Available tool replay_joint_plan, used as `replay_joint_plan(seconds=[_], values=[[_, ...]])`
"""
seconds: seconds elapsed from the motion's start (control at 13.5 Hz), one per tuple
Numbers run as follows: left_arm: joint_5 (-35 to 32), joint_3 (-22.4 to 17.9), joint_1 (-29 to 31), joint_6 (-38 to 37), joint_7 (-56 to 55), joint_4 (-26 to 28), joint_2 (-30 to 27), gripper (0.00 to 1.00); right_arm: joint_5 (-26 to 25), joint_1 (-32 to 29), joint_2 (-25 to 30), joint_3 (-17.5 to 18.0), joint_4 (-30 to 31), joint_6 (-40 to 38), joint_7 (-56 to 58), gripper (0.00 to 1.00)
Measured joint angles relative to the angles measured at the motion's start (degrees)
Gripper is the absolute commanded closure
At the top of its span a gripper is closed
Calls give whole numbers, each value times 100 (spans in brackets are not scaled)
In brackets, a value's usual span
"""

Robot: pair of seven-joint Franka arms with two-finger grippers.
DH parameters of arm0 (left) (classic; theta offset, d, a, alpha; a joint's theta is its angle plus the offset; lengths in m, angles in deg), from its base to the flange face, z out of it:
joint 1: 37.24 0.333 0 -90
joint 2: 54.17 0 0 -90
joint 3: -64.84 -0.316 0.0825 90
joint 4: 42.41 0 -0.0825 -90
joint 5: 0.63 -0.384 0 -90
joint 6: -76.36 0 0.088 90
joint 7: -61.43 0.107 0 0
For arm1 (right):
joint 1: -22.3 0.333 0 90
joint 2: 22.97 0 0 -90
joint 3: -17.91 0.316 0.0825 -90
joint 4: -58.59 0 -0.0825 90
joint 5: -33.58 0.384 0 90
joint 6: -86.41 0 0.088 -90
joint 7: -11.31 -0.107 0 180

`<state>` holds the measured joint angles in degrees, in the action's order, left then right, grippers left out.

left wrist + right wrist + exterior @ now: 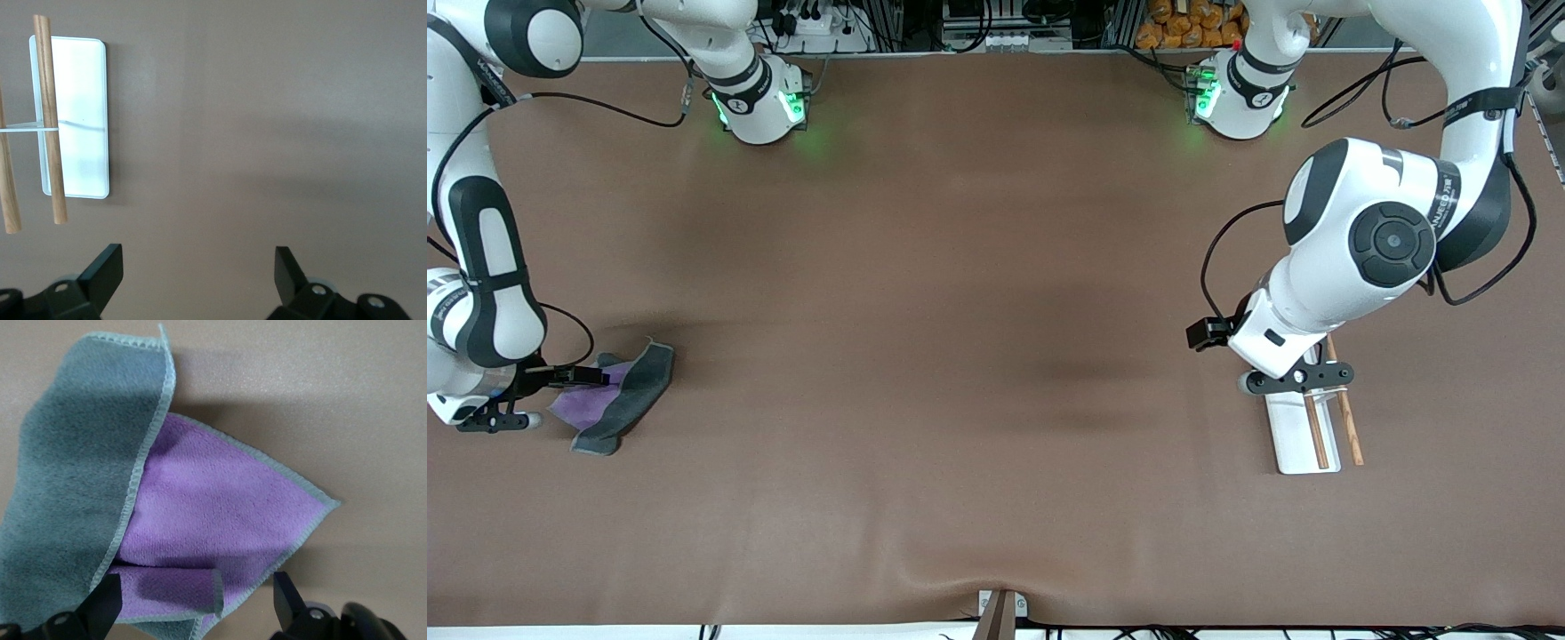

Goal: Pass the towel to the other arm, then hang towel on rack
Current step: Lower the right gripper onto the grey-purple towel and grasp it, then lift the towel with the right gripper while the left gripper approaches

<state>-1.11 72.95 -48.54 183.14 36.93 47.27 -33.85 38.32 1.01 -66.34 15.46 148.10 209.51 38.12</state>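
The towel (618, 396) lies crumpled on the table at the right arm's end, its dark grey face folded over the light purple one. My right gripper (498, 418) hangs low over the towel's purple edge. In the right wrist view its fingers stand open (197, 587) astride a folded purple flap of the towel (200, 507), holding nothing. The rack (1303, 440), a white base with two wooden rods, lies at the left arm's end. My left gripper (1298, 378) hovers high beside the rack. It is open (199, 263) above bare table, with the rack (80, 120) off to one side.
A brown mat (978, 356) covers the whole table. Both arm bases (760, 102) (1240, 98) stand along the table's edge farthest from the front camera, with cables trailing from them. A small bracket (1000, 609) sits at the edge nearest that camera.
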Motion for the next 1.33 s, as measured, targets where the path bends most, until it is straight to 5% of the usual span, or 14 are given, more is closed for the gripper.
replay_joint_plan(seconds=[0.07,0.15,0.74,1.33], values=[[0,0,-6,0,-22,0,17,0,23,-9,-2,3,23,2,-1,79],[0,0,-12,0,-33,0,32,0,92,-12,-8,4,57,1,-3,100],[0,0,-140,0,-395,-10,78,0,355,-17,17,41,166,-16,-102,100],[191,63,-620,35,-2775,-324,134,0,355,147,826,154,19,-959,-73,100]])
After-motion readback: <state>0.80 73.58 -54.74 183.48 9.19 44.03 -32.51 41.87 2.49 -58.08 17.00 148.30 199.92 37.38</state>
